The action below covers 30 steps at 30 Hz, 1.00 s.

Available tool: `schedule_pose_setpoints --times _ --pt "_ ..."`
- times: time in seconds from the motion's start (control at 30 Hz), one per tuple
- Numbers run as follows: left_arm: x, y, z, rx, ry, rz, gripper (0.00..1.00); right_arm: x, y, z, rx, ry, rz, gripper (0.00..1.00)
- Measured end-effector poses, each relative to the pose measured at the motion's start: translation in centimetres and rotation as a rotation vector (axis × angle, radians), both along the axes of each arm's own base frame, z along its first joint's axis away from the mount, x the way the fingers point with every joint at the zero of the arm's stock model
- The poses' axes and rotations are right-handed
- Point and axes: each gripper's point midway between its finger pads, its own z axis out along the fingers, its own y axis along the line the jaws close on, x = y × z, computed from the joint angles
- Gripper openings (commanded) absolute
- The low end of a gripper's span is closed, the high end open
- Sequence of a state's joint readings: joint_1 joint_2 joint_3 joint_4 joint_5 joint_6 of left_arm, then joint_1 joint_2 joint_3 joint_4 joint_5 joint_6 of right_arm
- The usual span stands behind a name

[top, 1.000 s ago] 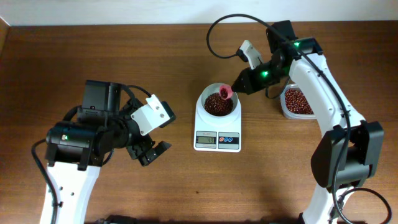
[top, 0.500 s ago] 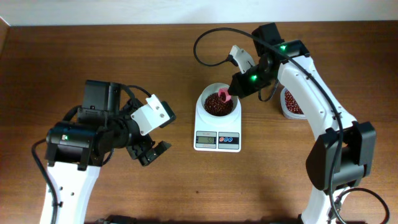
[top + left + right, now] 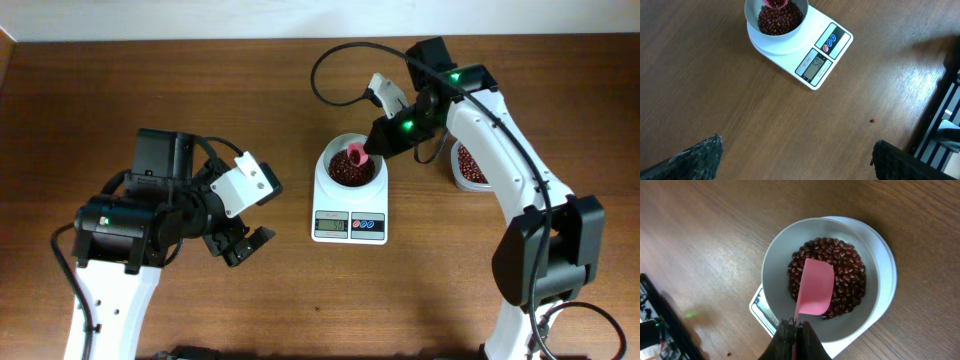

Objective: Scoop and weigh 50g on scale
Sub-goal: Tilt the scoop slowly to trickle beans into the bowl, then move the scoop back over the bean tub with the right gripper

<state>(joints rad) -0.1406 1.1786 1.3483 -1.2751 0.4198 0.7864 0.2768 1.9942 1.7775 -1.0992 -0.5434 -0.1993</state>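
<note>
Right claw (image 3: 794, 325) slid toward 9 o'clock, now clamped on spoon (image 3: 815, 287) over beans (image 3: 847, 265) on scale (image 3: 805, 50); left claw (image 3: 797, 157) sits wide apart.

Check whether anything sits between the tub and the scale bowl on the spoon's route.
Nothing visible does. The right end effector holds the spoon over the beans in the bowl, and no object lies on the table between scale and tub; only the arm itself crosses above.
</note>
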Motion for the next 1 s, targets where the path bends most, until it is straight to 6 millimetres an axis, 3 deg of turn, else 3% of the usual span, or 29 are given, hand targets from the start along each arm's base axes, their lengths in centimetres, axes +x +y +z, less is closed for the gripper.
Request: schedule_pose_setpoints --times 0.27,0.43,0.57,0.73,0.83,0.93,1.0 --pt "0.0 0.0 0.0 0.000 0.000 0.000 0.99 -0.1 0.3 0.2 0.019 0.007 0.001 0.04" --pt "0.0 0.0 0.0 0.000 0.000 0.000 0.99 -0.9 0.9 1.6 0.157 0.073 0.008 0.04" --pt "0.0 0.0 0.0 0.000 0.000 0.000 0.99 0.1 -3.5 2.2 0.222 0.135 -0.110 0.04" --pt "0.0 0.0 0.0 0.000 0.000 0.000 0.99 -0.7 -7.3 2.6 0.254 0.230 -0.202 0.04" --pt "0.0 0.0 0.0 0.000 0.000 0.000 0.99 -0.4 -10.7 3.5 0.266 0.207 -0.269 0.04" --pt "0.0 0.0 0.0 0.000 0.000 0.000 0.99 -1.2 -14.2 5.2 0.274 0.191 -0.347 0.04" --pt "0.0 0.0 0.0 0.000 0.000 0.000 0.99 -2.1 -17.2 5.0 0.233 0.217 -0.415 0.04"
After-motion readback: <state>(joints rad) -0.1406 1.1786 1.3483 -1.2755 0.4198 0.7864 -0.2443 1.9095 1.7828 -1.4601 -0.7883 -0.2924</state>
